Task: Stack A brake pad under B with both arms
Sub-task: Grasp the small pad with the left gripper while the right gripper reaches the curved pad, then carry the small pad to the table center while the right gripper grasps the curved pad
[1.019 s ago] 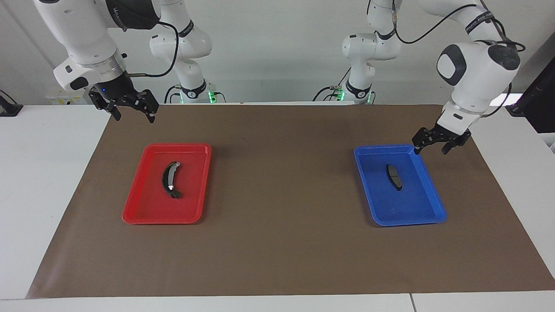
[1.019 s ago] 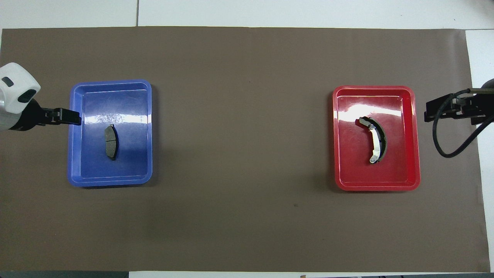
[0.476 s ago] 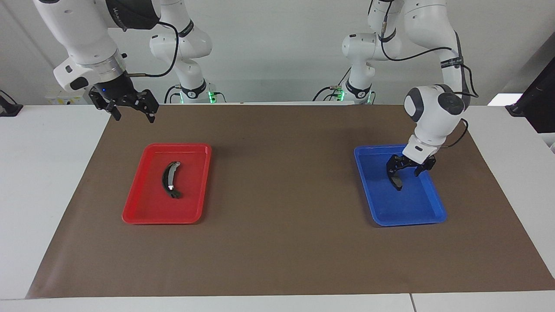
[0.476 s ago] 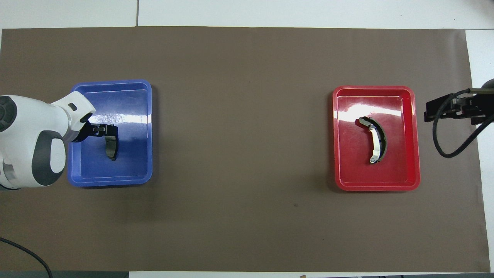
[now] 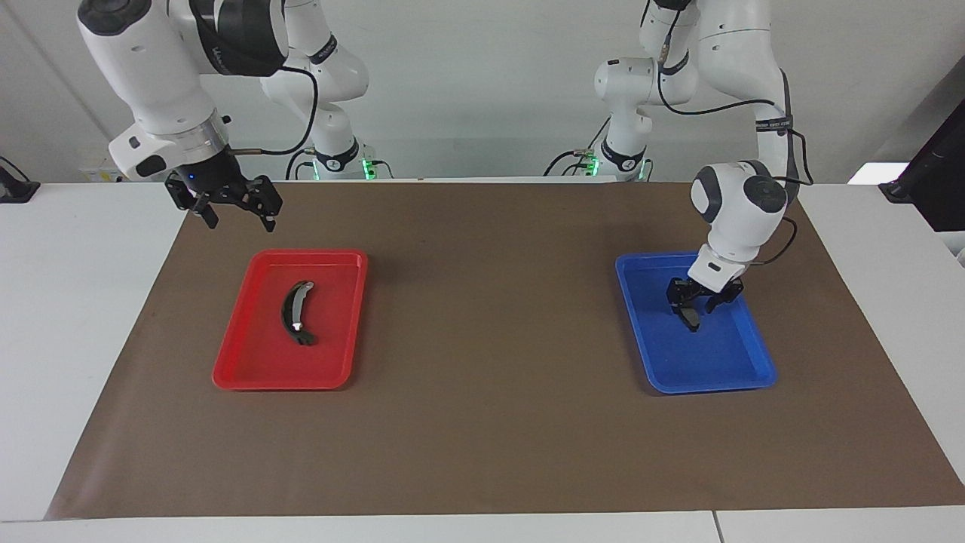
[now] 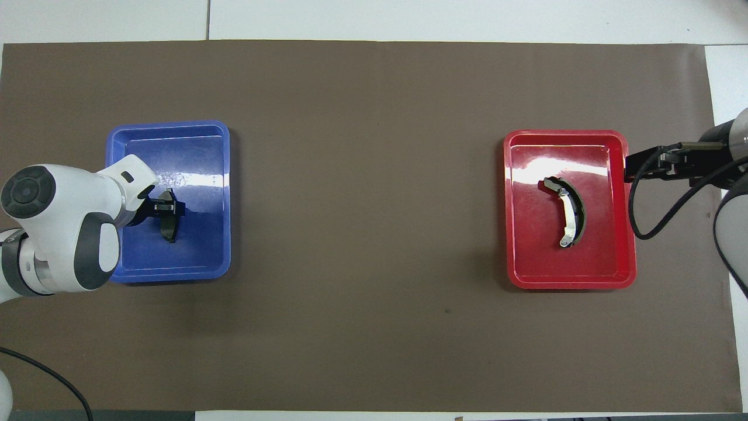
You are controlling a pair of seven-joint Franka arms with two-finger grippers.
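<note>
The A brake pad (image 5: 690, 320), short and dark grey, lies in the blue tray (image 5: 716, 381) toward the left arm's end; it also shows in the overhead view (image 6: 170, 231). My left gripper (image 5: 693, 303) is low in that tray, open, its fingers on either side of the pad near its middle. B (image 5: 295, 313), the long crescent with a silver strip (image 6: 568, 217), lies in the red tray (image 5: 249, 377). My right gripper (image 5: 235, 217) is open and empty, raised over the mat beside the red tray's corner.
Both trays sit on a brown mat (image 5: 482, 422) that covers most of the white table. The blue tray (image 6: 169, 275) and the red tray (image 6: 570, 283) stand far apart, with bare mat between them.
My left gripper has swung from outside the blue tray's corner into the tray and come down around the pad. My right gripper has shifted slightly toward the red tray.
</note>
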